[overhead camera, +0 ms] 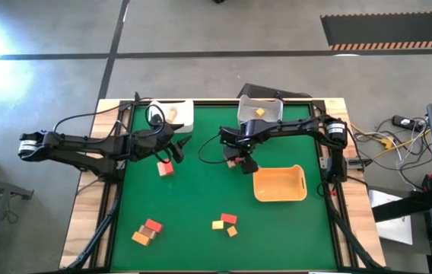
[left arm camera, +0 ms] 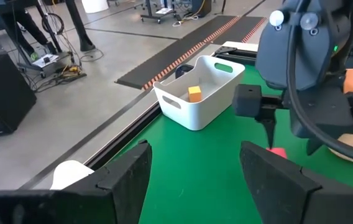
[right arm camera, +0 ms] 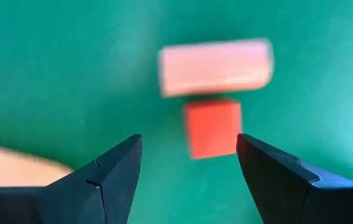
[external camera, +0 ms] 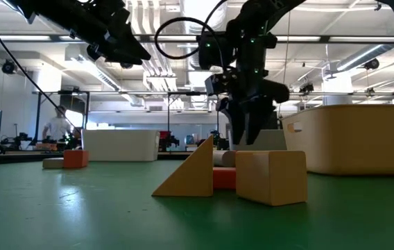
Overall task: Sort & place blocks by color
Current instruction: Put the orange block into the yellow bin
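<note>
My right gripper (right arm camera: 189, 148) points down, open, just above the green mat near the table's middle (overhead camera: 240, 158). Below it a red cube (right arm camera: 212, 127) lies beside a tan bar (right arm camera: 215, 67); the fingers stand clear of both. My left gripper (overhead camera: 179, 146) hangs open and higher, toward the left, with nothing between its fingers (left arm camera: 195, 158). A red and tan pair of blocks (overhead camera: 165, 168) lies just near of it. Two more clusters of blocks (overhead camera: 147, 231) (overhead camera: 225, 222) rest on the mat toward the near edge. In the low view a wedge (external camera: 190, 173) and a cube (external camera: 270, 177) stand closest.
A white bin (overhead camera: 174, 113) holding a tan block sits at the far left. A second bin (overhead camera: 260, 111) (left arm camera: 198, 93) with an orange block is at the far middle. An orange tray (overhead camera: 281, 184) lies right of my right gripper. Black rails frame the mat.
</note>
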You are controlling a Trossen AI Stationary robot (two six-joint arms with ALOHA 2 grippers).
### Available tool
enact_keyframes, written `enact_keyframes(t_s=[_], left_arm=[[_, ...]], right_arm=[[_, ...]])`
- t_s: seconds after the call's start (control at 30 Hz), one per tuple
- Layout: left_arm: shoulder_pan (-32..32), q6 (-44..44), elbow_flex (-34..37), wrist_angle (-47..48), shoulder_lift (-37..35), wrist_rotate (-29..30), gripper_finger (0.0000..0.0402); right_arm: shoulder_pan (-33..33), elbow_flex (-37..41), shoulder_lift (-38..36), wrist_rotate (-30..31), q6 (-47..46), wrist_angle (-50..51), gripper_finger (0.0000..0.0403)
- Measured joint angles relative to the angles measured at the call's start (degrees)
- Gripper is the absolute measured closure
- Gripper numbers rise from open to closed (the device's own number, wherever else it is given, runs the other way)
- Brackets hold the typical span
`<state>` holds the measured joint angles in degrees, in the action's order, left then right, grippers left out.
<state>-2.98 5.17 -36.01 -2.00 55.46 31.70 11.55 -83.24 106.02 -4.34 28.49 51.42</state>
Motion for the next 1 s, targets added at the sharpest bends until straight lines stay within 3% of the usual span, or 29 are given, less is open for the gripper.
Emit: enact_keyframes(t_s=[0.43, 0.8, 1.0], left_arm=[[0.0, -0.04, 0.0, -0.04, 0.02, 0.0, 0.0173], [0.0, 0.02, 0.0, -0.04, 0.02, 0.0, 0.0173], [0.0, 0.04, 0.0, -0.07, 0.02, 0.0, 0.0173]], right_arm=[[0.09, 2.82, 3.0, 0.61, -0.63, -4.49, 0.0158], [0.09, 3.06, 4.31, 1.38, -1.49, -6.95, 0.0281], [0.09, 3.08, 3.62, 1.53, -2.09, -6.77, 0.0283]])
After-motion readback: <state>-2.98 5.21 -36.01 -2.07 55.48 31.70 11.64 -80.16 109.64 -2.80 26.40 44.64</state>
